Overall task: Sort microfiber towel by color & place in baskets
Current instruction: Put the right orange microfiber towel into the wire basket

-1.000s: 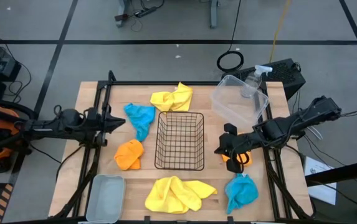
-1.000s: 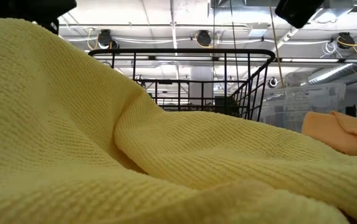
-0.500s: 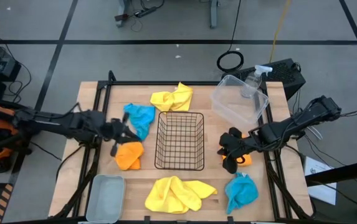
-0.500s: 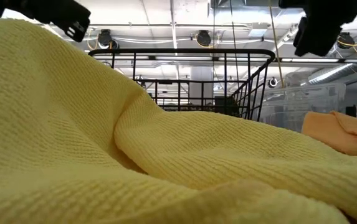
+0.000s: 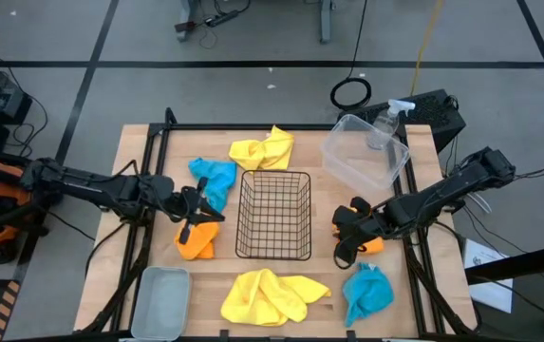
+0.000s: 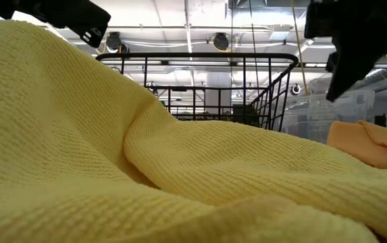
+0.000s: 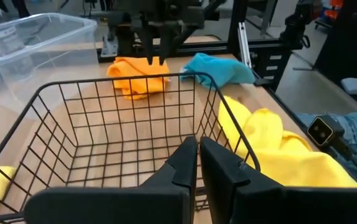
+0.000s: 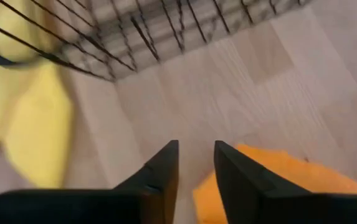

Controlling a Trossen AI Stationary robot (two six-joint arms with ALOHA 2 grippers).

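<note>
My left gripper (image 5: pixel 205 204) is shut and empty. It points level at the black wire basket (image 5: pixel 273 217) from the table's left, between a teal towel (image 5: pixel 213 179) and an orange towel (image 5: pixel 196 237). My right gripper (image 5: pixel 345 245) is tipped downward, its fingers (image 8: pixel 166 171) a little apart. It hangs just above the left edge of a second orange towel (image 8: pixel 278 180) lying flat to the right of the basket. Two yellow towels (image 5: pixel 264 147) (image 5: pixel 272 294) and another teal towel (image 5: pixel 366 294) lie on the table.
A clear plastic tub (image 5: pixel 366 152) stands at the far right with a spray bottle (image 5: pixel 390 119) behind it. A pale grey tray (image 5: pixel 162 302) sits at the near left corner. In the low view the near yellow towel (image 6: pixel 112 169) fills the foreground.
My left gripper has swung out toward the table's right, up to the basket's left side, and tipped to near level. My right gripper has come down toward the orange towel beside the basket and rolled as it sank. No towel has moved.
</note>
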